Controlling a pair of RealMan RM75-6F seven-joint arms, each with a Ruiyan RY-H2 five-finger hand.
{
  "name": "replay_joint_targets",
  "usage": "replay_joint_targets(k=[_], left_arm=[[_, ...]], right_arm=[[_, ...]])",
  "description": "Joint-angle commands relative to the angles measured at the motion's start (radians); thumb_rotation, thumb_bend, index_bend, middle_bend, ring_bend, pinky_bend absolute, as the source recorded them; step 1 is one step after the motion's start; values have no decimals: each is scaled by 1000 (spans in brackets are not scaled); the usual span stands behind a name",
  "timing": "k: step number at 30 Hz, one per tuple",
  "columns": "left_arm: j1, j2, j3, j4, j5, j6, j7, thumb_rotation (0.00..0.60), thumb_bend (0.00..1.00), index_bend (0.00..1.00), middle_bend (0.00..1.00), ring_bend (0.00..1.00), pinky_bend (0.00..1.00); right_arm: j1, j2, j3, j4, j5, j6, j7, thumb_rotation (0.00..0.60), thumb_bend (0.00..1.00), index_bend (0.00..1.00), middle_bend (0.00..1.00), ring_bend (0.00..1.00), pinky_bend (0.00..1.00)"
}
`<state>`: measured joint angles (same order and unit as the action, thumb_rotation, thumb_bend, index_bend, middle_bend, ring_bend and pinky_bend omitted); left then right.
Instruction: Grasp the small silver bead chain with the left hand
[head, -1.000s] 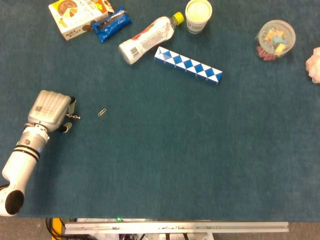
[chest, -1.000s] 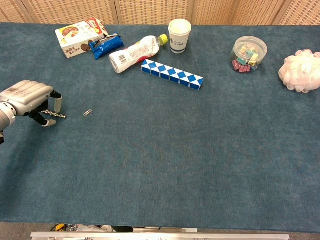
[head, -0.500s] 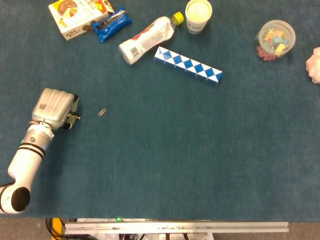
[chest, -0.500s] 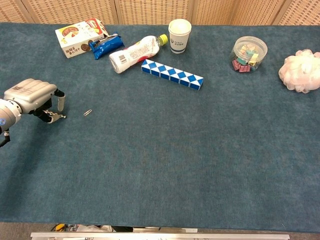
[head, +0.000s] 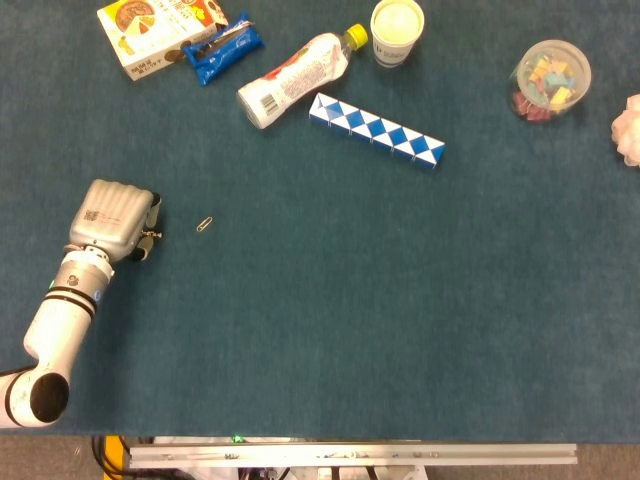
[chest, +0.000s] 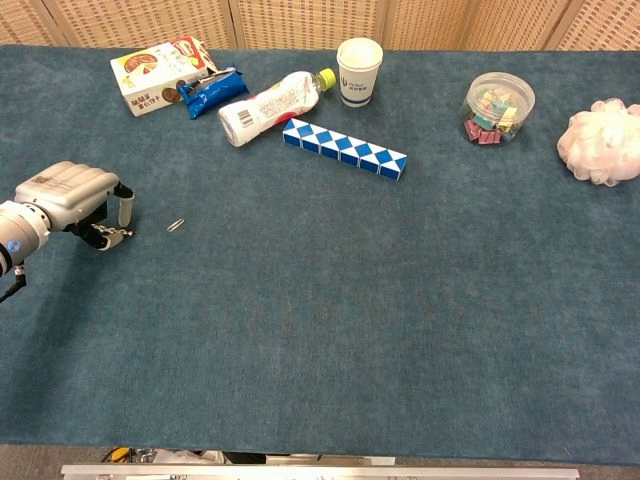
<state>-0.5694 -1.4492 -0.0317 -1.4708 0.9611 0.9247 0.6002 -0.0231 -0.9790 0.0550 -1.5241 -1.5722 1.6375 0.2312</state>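
Observation:
My left hand (head: 110, 215) (chest: 65, 193) sits at the left side of the blue table, knuckles up and fingers curled down. The small silver bead chain (head: 150, 236) (chest: 116, 233) is pinched under its fingertips. Only a short silvery end of the chain sticks out on the hand's right side; the rest is hidden beneath the fingers. My right hand appears in neither view.
A small silver clip (head: 204, 224) lies just right of the hand. At the back stand a snack box (head: 155, 30), a blue wrapper (head: 225, 45), a lying bottle (head: 290, 78), a paper cup (head: 397, 28), a blue-white twist toy (head: 376, 130), a clip tub (head: 550, 78) and a pink puff (chest: 600, 140).
The left hand has shifted slightly right and away from the table's near edge. Its fingers have curled in further, and less of the chain shows than before.

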Motion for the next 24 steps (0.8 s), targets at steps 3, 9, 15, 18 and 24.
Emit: replay_joint_targets(k=[3, 9, 15, 18, 24], left_arm=[[-5, -1, 5, -4, -12, 2, 5, 600, 307, 497, 1000, 1000, 1000], [-11, -3, 8, -6, -22, 7, 3, 600, 307, 506, 1000, 1000, 1000], [-17, -4, 12, -6, -36, 3, 1, 600, 323, 512, 1000, 1000, 1000], [-20, -7, 14, -5, -42, 5, 2, 600, 323, 512, 1000, 1000, 1000], [-25, -9, 17, -4, -54, 5, 5, 600, 323, 512, 1000, 1000, 1000]], right_arm=[[-2, 0, -1, 0, -1, 3, 1, 600, 330, 518, 540, 445, 490], [-7, 1, -1, 1, -3, 9, 2, 600, 329, 518, 541, 445, 490], [-10, 2, 0, 3, 1, 11, 6, 600, 330, 518, 541, 445, 490], [-11, 1, 1, 3, 1, 11, 7, 600, 330, 518, 541, 445, 490], [-13, 0, 2, 4, 4, 12, 9, 600, 330, 518, 541, 445, 490]])
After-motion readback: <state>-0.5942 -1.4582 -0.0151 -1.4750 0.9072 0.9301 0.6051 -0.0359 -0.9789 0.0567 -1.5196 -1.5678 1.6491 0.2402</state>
